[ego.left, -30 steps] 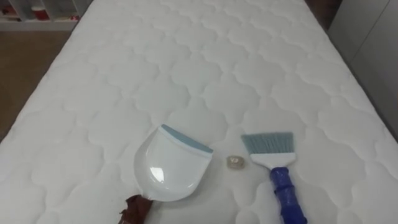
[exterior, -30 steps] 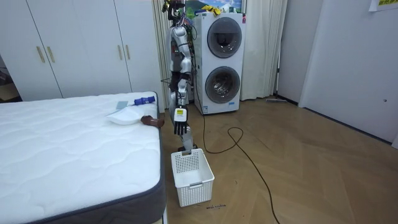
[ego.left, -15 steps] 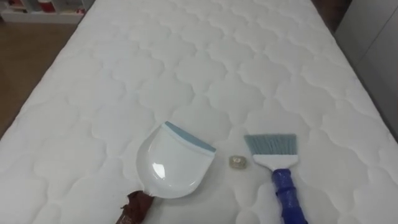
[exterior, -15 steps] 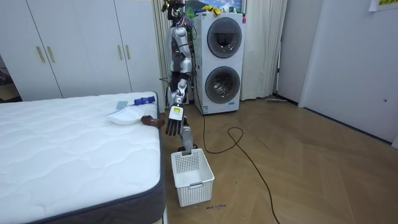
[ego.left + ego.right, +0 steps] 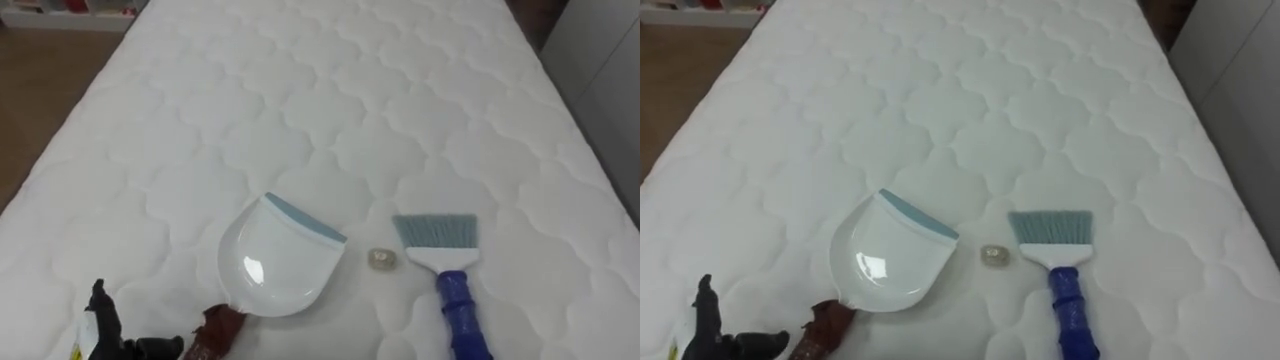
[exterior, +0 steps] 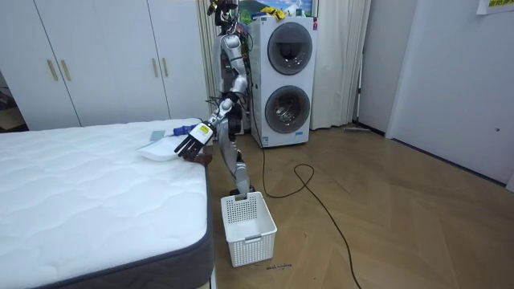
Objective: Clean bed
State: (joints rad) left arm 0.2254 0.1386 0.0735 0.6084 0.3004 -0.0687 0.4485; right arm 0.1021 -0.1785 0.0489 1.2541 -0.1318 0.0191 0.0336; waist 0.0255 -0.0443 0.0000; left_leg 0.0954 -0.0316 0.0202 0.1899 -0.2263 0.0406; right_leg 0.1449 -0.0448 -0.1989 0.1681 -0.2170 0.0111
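A white dustpan with a grey-blue lip and a brown handle lies on the white quilted mattress, close to its near edge. To its right lies a brush with pale blue bristles and a blue handle. Between the two sits a small pale scrap. My left hand comes in at the lower left, fingers spread and open, a short way left of the dustpan's handle and holding nothing. In the room view that hand hovers over the bed's end beside the dustpan.
I stand at the end of the bed. A white plastic basket is on the wooden floor by my feet. Two stacked washing machines stand behind me and white wardrobes line the wall. Bare floor runs along the bed's left side.
My left hand has risen from beside my leg to the bed's end and now shows at the lower left of the eye views. Dustpan, brush and scrap have not moved.
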